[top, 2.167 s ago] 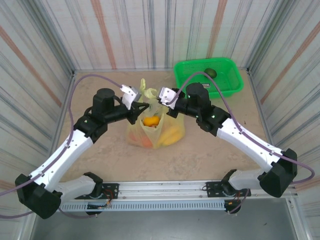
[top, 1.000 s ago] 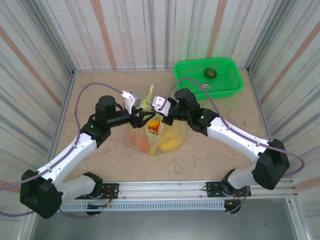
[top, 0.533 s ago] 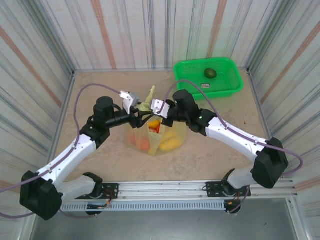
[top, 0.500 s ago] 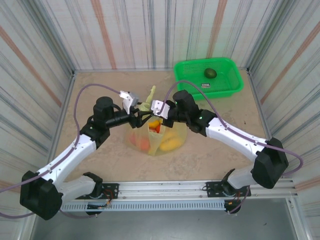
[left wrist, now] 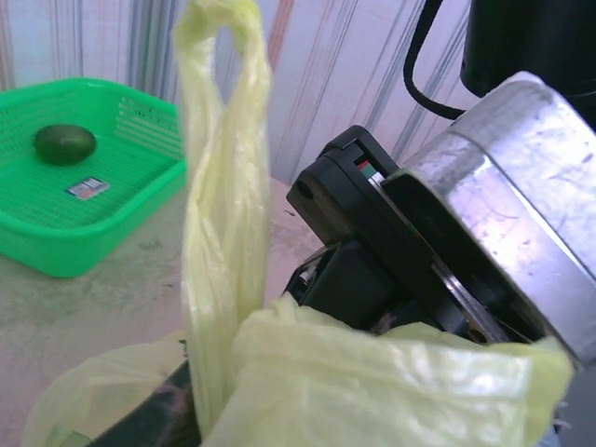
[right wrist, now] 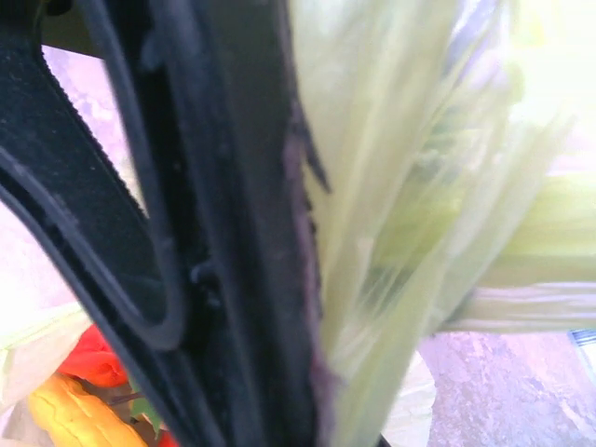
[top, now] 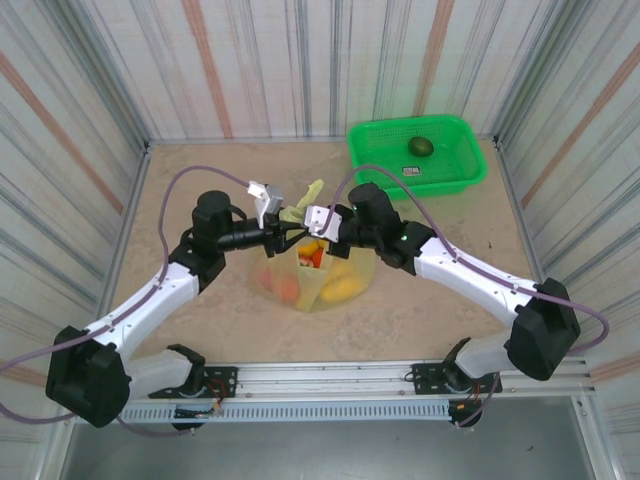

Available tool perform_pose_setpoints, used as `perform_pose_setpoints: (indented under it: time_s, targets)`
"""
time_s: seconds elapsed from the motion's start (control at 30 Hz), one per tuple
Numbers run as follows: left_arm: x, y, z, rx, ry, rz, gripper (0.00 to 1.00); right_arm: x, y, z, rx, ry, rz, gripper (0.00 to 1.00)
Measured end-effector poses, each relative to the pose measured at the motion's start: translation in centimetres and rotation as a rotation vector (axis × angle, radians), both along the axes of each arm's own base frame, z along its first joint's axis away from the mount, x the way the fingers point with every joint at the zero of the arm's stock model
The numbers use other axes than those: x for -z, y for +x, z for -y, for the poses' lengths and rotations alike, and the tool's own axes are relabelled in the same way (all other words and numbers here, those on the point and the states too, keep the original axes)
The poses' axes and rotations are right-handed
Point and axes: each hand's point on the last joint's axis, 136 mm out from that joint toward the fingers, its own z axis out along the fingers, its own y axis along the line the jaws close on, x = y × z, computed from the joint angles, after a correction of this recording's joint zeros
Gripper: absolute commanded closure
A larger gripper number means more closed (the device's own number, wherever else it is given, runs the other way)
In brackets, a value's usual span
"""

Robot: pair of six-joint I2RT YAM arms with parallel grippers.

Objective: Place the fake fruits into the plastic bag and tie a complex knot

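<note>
Being bunched between left gripper (top: 284, 233) and right gripper (top: 302, 236), grip unclear on both, the thin pale yellow-green plastic bag (left wrist: 223, 214) of glossy fake fruits (top: 340, 288) is being readied for a knot not yet tied.

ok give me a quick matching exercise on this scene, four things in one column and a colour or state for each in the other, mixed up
Things:
1. plastic bag
2. basket
3. lone fruit in the basket
4. bag handle

Colour or state:
a. dark green
b. bright green, in the far right corner
c. standing up in a loop
d. pale yellow, see-through

Pairs: 1-d, 2-b, 3-a, 4-c
</note>
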Motion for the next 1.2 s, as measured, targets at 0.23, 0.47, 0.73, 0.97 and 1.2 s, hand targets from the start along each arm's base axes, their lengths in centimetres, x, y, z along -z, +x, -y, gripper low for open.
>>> perform_pose_setpoints:
  time_s: [0.23, 0.47, 0.73, 0.97, 1.2]
  targets:
    - [-0.3, -0.5, 0.2, 0.037, -0.007, 0.019, 1.00, -0.3, 0.2, 0.5, -0.001, 0.012, -0.006, 1.00]
    - [-0.3, -0.5, 0.1, 0.036, -0.002, 0.036, 1.00, -1.2, 0.2, 1.4, 0.008, 0.045, -0.010, 0.42]
    - [-0.7, -0.2, 0.2, -0.027, 0.047, 0.135, 1.00, -8.7, -1.3, 5.2, 0.101, 0.362, -0.123, 0.25]
    - [0.7, -0.5, -0.1, -0.052, 0.082, 0.200, 1.00, -13.8, -1.3, 5.4, 0.192, 0.502, -0.419, 0.42]
    - [0.5, -1.0, 0.4, -0.040, 0.097, 0.257, 1.00, -15.0, 0.3, 5.0, 0.335, 0.526, -0.773, 0.31]
